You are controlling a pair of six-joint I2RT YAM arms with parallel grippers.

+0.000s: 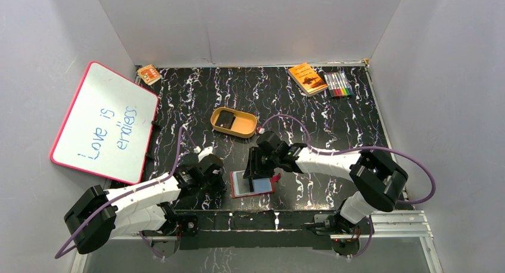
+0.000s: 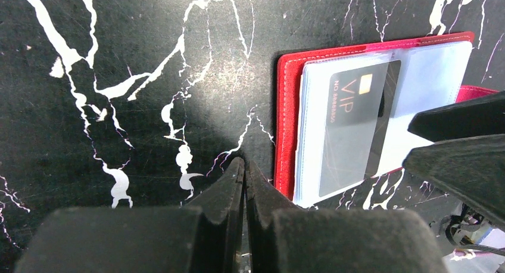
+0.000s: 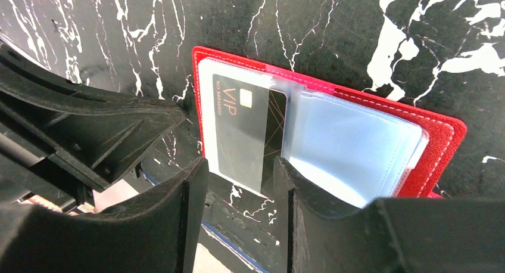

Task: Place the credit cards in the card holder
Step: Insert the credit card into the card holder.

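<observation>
An open red leather-like folding card holder (image 3: 443,133) lies flat on the black white-veined marble-pattern tabletop (image 1: 333,124), close to the near edge between the two arms, its grey-blue clear plastic pockets facing up. A thin black credit card (image 3: 241,127), lettered "VIP" with a small gold chip, sits in one of those pockets, hazy film over most of its face and a darker strip along one long edge. The right gripper (image 3: 238,168) hangs over the card holder with its black jaws apart, one on either side of the near end of the card-bearing pocket; whether either finger touches the plastic cannot be told. The left gripper (image 2: 244,164) is down low over bare tabletop just beside the card holder's red stitched border, its jaws pressed together on nothing. Farther back, near mid-table, a second black card (image 1: 225,121) rests inside a tan oval dish (image 1: 245,126), well apart from the card holder. An orange booklet (image 1: 307,78) and a clear pack of coloured markers (image 1: 337,83) lie side by side at the far right of the tabletop, and a pink-framed whiteboard (image 1: 104,127) with blue handwriting leans at the left wall.
</observation>
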